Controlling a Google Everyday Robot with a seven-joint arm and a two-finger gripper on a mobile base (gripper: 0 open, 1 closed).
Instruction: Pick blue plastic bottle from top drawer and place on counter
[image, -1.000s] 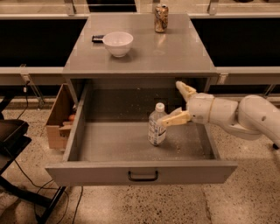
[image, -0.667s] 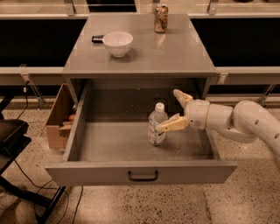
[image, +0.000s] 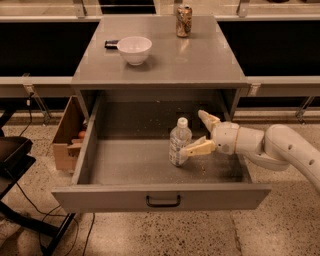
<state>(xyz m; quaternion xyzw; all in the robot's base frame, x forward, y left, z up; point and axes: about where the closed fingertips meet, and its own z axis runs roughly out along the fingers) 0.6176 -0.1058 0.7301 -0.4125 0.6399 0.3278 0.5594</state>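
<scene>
The blue plastic bottle (image: 179, 142), clear with a white cap, stands upright inside the open top drawer (image: 160, 196), right of its middle. My gripper (image: 196, 134) reaches in from the right with its fingers spread. The near finger (image: 196, 148) touches the bottle's lower right side; the far finger (image: 207, 119) stands apart behind and to the right. The bottle is not enclosed. The counter (image: 205, 60) lies above the drawer.
On the counter stand a white bowl (image: 134, 49) with a dark object beside it and a brownish drink can (image: 184, 21) at the back. A cardboard box (image: 67, 136) sits on the floor left of the drawer. A dark stand is at the far left.
My gripper has moved lower in the drawer, so the near finger now reaches the bottle's lower side. The bottle has stayed in place.
</scene>
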